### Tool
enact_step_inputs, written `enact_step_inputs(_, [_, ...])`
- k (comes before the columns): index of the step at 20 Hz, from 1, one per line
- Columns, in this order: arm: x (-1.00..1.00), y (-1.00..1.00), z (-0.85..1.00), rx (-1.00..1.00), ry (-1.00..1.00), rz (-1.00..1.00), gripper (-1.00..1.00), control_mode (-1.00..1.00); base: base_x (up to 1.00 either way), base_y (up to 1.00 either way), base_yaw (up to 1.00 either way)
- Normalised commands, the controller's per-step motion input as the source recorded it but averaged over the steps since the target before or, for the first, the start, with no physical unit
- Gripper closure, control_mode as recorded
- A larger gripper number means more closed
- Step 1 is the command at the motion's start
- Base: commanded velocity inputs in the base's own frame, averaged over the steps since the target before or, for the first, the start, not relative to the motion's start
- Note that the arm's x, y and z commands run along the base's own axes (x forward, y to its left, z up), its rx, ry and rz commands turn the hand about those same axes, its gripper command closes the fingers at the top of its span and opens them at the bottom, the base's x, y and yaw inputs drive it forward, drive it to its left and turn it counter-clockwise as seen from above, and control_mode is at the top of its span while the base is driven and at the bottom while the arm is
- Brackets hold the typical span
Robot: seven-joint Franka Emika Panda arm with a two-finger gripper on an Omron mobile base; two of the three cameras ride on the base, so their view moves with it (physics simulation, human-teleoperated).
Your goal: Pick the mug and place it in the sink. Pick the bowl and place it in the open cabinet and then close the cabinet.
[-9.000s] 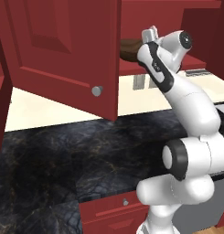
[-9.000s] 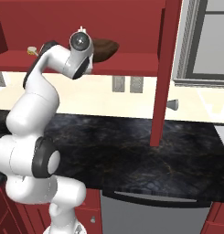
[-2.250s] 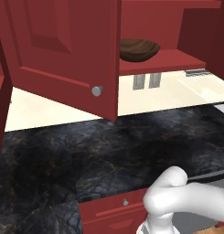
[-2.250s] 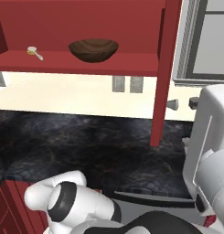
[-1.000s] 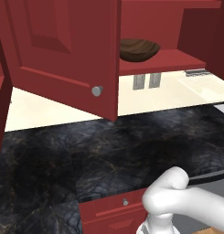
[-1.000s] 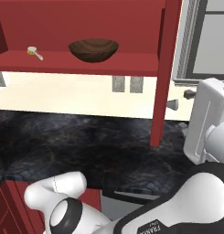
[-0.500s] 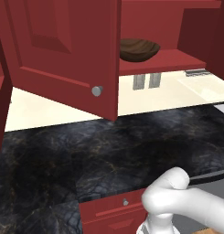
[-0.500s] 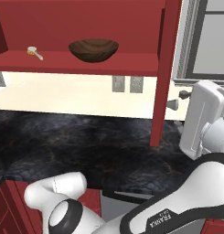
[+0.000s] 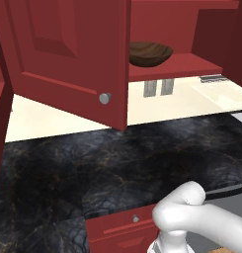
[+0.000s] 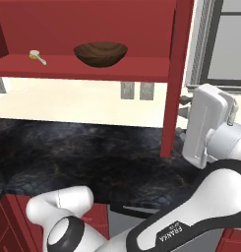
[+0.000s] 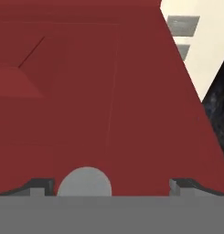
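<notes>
1. We see the bowl resting on the shelf of the open cabinet, upright and clear of the arm, so we judge the placing steps done; a small pale brush lies well to its left on the same shelf.

2. Over the last seconds the arm has swung low and to the right: in the right base view its hand has been creeping up beside the right-hand cabinet door, which stands edge-on to us, and now sits just right of it.

3. In the hand view the gripper faces the red raised panel of that door at close range, with the round silver knob between its fingertips, nearer the left one.

4. The claw is released, jaws spread wide, holding nothing; we cannot tell whether a tip touches the door yet.

5. In the left base view the other door also hangs wide open over the dark marbled counter.

6. We judge the closing step is now in hand: next comes a push on the panel to swing the door shut. The risk is slipping off the door edge.
</notes>
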Motion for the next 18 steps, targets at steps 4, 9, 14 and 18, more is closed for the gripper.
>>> enact_step_inputs(4, [0.00, 0.55, 0.00, 0.00, -0.06, 0.04, -1.00, -1.00, 0.00, 0.00, 0.00])
enact_step_inputs(9, [0.00, 0.63, 0.00, 0.00, -0.07, 0.01, -1.00, -1.00, 0.00, 0.00, 0.00])
enact_step_inputs(14, [0.01, 0.62, 0.00, 0.00, -0.02, 0.00, -1.00, -1.00, 0.00, 0.00, 0.00])
enact_step_inputs(18, [0.30, 0.36, 0.05, -0.04, 0.00, 0.00, -1.00, -1.00, 0.00, 0.00, 0.00])
